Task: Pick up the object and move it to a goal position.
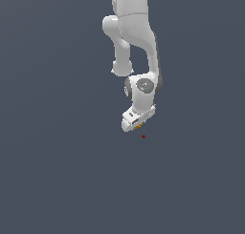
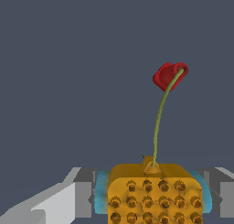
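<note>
You are looking at a flat, dark blue-grey background with no visible table edge. The largest thing is the white Panda arm [image 1: 134, 42], which enters at the top centre of the exterior view and hangs down to just below the middle of the frame, its wrist bent so the hand tilts toward the lower left.

At the arm's lower end, the gripper [image 1: 134, 123] is pinching the object [image 1: 139, 126], which shows there as a small orange speck at the fingertips. In the wrist view the object [image 2: 155, 193] fills the bottom centre: an orange-yellow block with a studded face and teal edges, clamped between grey fingers [image 2: 82, 199] on both sides.

Smallest is the object's red flower, a tiny dark-red dot just below and slightly right of the gripper in the exterior view. In the wrist view the flower sits in the upper right of centre, joined to the block by a thin green stem.

The likely risk from here is overshoot: no goal marker is in view, so a fast move could carry the block past the goal. The block could also slip, since the grip covers only its narrow sides.
</note>
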Robot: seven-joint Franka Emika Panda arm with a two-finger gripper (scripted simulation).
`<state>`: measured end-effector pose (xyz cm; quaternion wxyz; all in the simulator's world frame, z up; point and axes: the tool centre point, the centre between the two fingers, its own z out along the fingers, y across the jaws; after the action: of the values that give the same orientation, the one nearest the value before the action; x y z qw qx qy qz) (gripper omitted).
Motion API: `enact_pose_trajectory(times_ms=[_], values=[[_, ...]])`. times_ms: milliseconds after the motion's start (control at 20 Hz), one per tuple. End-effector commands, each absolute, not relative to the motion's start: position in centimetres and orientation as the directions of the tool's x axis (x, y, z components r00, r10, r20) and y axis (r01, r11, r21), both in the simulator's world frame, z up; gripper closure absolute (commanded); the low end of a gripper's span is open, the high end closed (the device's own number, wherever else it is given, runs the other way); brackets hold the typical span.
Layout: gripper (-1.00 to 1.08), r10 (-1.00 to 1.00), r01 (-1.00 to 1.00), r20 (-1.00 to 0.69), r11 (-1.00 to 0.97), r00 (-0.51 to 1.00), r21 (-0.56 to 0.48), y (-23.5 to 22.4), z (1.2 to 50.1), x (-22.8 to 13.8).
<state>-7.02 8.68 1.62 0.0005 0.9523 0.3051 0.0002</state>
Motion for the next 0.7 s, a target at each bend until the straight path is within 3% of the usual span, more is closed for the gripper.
enact_pose_trajectory(times_ms=[0,650], values=[[1.08,0.582,0.582,0.0,-0.813,0.813,0.0,8.8,1.5,-7.0],[1.08,0.582,0.582,0.001,-0.813,0.813,0.001,7.8,5.8,-5.9]])
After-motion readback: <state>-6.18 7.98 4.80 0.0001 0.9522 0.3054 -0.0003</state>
